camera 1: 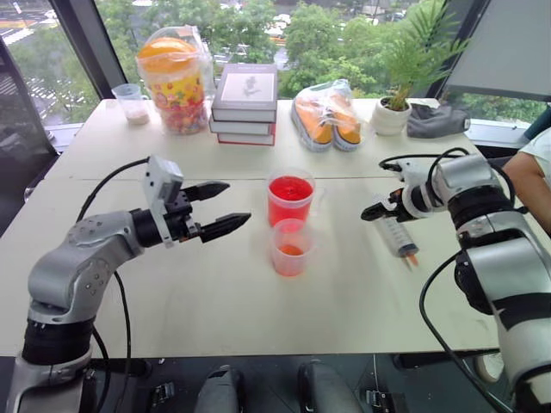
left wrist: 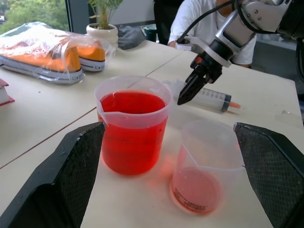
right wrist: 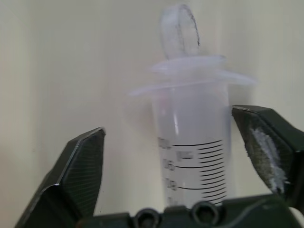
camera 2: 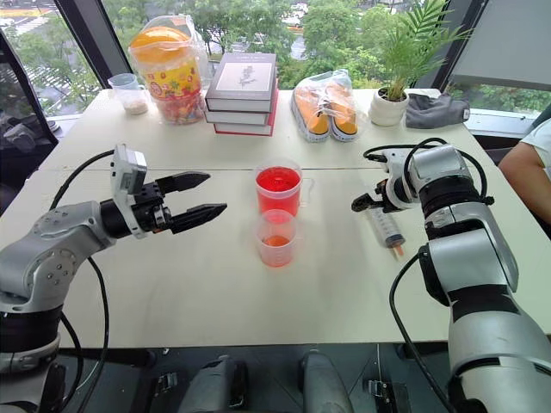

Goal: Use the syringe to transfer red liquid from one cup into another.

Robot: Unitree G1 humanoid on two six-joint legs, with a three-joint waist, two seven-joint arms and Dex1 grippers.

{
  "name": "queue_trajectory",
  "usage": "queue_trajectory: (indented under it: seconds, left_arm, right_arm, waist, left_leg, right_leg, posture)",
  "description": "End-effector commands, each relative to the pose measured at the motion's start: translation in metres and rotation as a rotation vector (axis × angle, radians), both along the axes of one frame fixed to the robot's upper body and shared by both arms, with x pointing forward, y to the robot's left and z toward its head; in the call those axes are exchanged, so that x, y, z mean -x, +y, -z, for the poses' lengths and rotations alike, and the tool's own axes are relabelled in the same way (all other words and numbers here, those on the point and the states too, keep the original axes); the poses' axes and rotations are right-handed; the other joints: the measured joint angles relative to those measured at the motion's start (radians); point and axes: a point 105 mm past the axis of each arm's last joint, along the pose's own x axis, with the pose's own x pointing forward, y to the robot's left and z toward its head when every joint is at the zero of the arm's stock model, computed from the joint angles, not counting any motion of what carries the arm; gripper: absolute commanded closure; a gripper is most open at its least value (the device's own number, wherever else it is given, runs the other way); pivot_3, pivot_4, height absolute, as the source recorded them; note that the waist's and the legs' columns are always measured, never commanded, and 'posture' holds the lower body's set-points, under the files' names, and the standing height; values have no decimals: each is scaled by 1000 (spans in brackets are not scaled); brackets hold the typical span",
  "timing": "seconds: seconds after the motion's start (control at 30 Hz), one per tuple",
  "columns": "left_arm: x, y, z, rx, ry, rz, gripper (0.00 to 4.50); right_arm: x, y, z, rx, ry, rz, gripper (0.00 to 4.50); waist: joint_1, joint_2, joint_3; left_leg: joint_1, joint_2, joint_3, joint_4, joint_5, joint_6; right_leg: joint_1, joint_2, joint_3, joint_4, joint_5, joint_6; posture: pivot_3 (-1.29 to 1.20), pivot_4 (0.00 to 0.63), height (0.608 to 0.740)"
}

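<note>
A clear syringe [camera 1: 398,236] lies flat on the desk [camera 1: 215,301] toward its right edge, its orange tip pointing at the near edge. The right end effector [camera 1: 376,210] sits over the syringe's plunger end, its two black fingers spread to either side of the barrel and not pressing on it; the right wrist view shows a gap between each finger and the plastic. At the middle of the desk stands a tall cup [camera 1: 291,197] nearly full of red liquid [camera 1: 291,188]. Just in front of it, toward the near edge, stands a shorter clear cup [camera 1: 290,247] holding a thin red layer at its bottom. The left end effector [camera 1: 228,207] hangs above the desk to the left of both cups, fingers wide apart and empty, pointing toward them. Along the far edge sit a small cup [camera 1: 131,102], a jar of sweets [camera 1: 176,82], a stack of books [camera 1: 245,102], bagged orange shoes [camera 1: 325,116], a potted plant [camera 1: 394,107] and a grey cloth [camera 1: 436,120]. A person's arm [camera 1: 532,168] shows at the right edge.
</note>
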Motion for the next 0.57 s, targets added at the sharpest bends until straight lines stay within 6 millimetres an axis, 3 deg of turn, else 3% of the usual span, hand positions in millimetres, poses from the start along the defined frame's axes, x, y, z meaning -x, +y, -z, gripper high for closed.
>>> queue_trajectory:
  seconds: [0.03,0.2,0.33,0.47,0.57]
  left_arm:
    - [5,5,-13,20,-84,-12,0]
    - [12,13,-3,-47,-42,8,0]
    - [13,25,-2,-100,-36,0,0]
    - [12,39,-4,-144,-22,-24,0]
    - [11,45,-5,-154,-12,-40,0]
  right_arm:
    - [5,6,-50,2,-171,-152,98]
    - [41,14,-87,41,-330,-362,98]
    - [78,20,-104,3,-392,-485,98]
    - [108,23,-109,19,-439,-570,98]
    - [114,29,-108,10,-483,-588,98]
  waist:
    - [3,0,0]
    - [6,0,0]
    - [4,0,0]
    - [5,0,0]
    - [1,0,0]
  left_leg:
    - [0,0,0,0,0,0]
    - [-1,0,-1,-1,-1,1]
    - [0,1,0,-1,-1,1]
    - [1,1,-1,0,-1,1]
    - [1,1,-1,1,-1,1]
  right_leg:
    - [0,0,0,0,0,0]
    - [-1,0,-1,-1,0,0]
    - [0,0,-1,-1,-1,-2]
    - [0,0,0,-1,-2,-3]
    - [1,0,0,-1,-2,-4]
  posture:
    - [0,150,740]
    - [0,150,740]
    - [0,150,740]
    - [0,150,740]
    - [0,150,740]
